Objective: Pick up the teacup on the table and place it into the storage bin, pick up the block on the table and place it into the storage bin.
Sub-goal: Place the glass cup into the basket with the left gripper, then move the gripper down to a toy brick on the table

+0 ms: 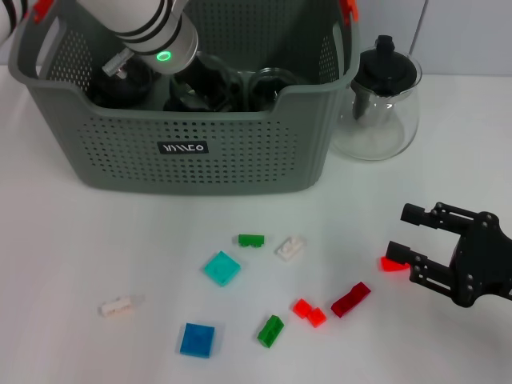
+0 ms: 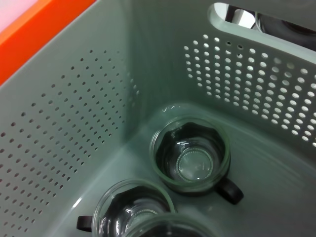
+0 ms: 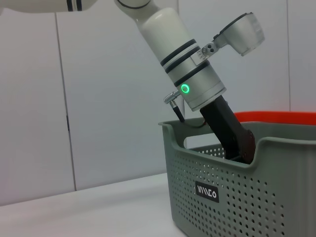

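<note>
The right gripper (image 1: 400,232) is hovering with jaws partly open and empty, the small bright red plastic block (image 1: 392,264) lying on the white counter (image 1: 96,240) just beneath them; the large grey perforated storage bin (image 1: 200,152) is sitting well apart, already holding clear glass teacups (image 2: 190,155), with the left arm reaching inside.

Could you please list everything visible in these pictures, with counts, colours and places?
Grey perforated plastic storage bin: one, far centre-left of the white table.
Clear glass teacups with black handles: at least two, inside the bin.
Clear glass teapot with black lid: one, beside the bin on the robot's right.
Small plastic blocks: two green, two white, one teal, one blue, three red, scattered on the table in front of the bin.
Left hand: reaching inside the bin.
Right hand: open, low over the table beside a red block.
</note>
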Available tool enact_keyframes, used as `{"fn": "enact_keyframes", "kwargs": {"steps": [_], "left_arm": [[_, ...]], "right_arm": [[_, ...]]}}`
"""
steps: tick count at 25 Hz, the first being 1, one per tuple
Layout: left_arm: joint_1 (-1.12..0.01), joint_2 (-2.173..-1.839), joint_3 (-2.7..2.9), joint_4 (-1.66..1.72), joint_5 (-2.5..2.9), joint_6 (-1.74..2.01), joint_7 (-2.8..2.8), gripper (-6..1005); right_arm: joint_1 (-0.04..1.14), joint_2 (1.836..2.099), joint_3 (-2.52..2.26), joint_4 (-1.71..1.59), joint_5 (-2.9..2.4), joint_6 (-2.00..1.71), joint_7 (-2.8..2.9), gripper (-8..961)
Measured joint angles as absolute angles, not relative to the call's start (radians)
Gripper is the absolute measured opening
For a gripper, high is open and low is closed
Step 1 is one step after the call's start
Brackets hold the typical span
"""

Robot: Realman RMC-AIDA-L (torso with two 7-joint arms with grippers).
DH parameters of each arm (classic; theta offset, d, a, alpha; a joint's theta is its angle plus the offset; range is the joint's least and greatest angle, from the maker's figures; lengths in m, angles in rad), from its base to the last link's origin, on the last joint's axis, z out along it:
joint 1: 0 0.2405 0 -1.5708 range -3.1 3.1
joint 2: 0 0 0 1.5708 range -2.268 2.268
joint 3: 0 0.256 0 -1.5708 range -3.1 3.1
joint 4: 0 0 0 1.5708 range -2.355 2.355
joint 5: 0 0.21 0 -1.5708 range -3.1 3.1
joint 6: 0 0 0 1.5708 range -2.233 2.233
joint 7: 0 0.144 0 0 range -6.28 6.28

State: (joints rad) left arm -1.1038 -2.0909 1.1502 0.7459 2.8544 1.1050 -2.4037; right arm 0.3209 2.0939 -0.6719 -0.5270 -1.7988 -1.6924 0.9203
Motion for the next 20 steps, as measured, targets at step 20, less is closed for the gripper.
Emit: {"fn": "enact_keyframes", "kwargs": {"steps": [20], "left_arm": [[-0.843, -2.106, 0.837, 1.245, 2.245, 1.290, -2.215, 435]], "right_arm": [[0.318, 2.092, -0.672, -0.523, -1.799, -1.697, 0.920, 595]]}}
